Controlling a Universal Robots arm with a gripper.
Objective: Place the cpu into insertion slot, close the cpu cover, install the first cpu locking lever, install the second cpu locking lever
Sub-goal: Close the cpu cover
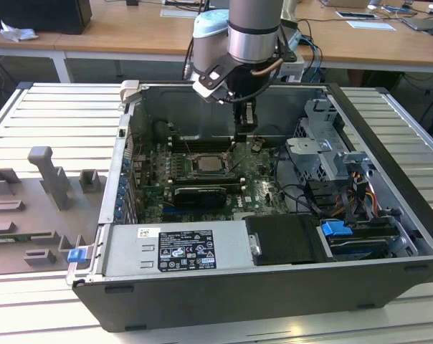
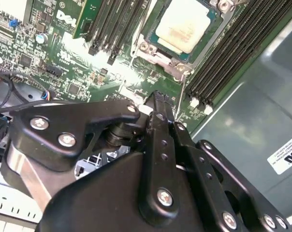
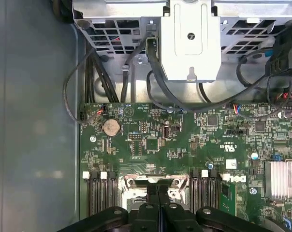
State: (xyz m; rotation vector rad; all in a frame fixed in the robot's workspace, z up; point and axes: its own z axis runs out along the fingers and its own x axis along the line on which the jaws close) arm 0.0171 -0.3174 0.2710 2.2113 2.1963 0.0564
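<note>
The cpu (image 2: pixel 187 24) shows its pale silver face and lies flat in the insertion slot (image 3: pixel 155 182) on the green board. Around the chip the silvery cpu cover (image 2: pixel 160 57) appears to lie down flat. A thin metal lever (image 2: pixel 183 92) runs from the socket's corner past my fingertips. In both wrist views my gripper (image 2: pixel 158 99) (image 3: pixel 158 193) is shut with nothing between its fingers, and hangs just off the socket's edge. In the exterior view the gripper (image 1: pixel 245 132) hangs inside the open case, up and toward the exterior view's right of the cpu (image 1: pixel 204 164).
Long black memory slots (image 2: pixel 233 53) flank the socket on both sides. A metal drive cage (image 1: pixel 324 147) with cables stands at the exterior view's right, and the power supply (image 1: pixel 177 247) lies along the front. A grey fixture (image 1: pixel 48 179) sits outside the case.
</note>
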